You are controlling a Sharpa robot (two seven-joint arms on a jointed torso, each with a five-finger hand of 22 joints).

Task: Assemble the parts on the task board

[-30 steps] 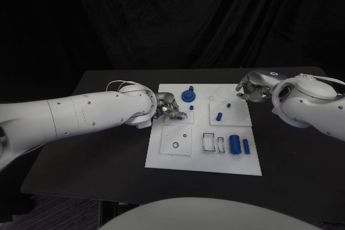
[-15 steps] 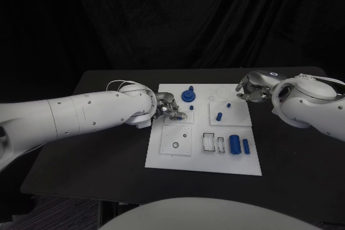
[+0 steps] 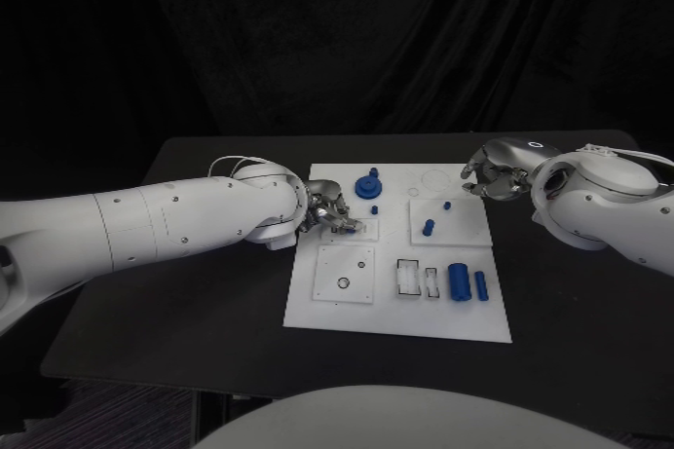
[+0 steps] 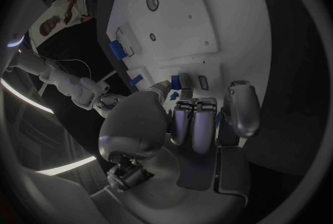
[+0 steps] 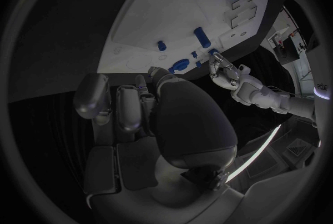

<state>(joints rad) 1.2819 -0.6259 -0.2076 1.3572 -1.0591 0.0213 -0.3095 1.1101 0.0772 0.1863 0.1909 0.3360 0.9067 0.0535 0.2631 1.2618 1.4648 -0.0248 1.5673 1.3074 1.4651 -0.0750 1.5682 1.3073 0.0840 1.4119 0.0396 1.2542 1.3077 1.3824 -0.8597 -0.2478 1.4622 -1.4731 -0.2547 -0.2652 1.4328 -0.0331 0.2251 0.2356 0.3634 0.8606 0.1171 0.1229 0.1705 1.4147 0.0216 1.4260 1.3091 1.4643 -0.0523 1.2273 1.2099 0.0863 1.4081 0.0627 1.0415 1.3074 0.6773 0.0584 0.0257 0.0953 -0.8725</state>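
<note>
The white task board (image 3: 393,308) lies mid-table. Blue parts stand on it: a knob with a peg (image 3: 368,184) at the far edge, two small pegs (image 3: 447,205) (image 3: 429,228) on a raised square, and a thick cylinder (image 3: 458,279) beside a thinner one (image 3: 480,285). My left hand (image 3: 327,213) hovers over the board's left side with fingers curled. In the left wrist view the left hand (image 4: 201,118) shows a sliver of blue part (image 4: 219,118) between its fingers, and another small blue piece (image 4: 176,82) sits just past the fingertips. My right hand (image 3: 492,176) (image 5: 139,107) is curled at the board's far right corner.
A white square plate (image 3: 344,274) and two open rectangular frames occupy the board's near half. Black table (image 3: 183,313) spreads wide to the left and at the front. The left arm (image 3: 155,225) covers the table left of the board.
</note>
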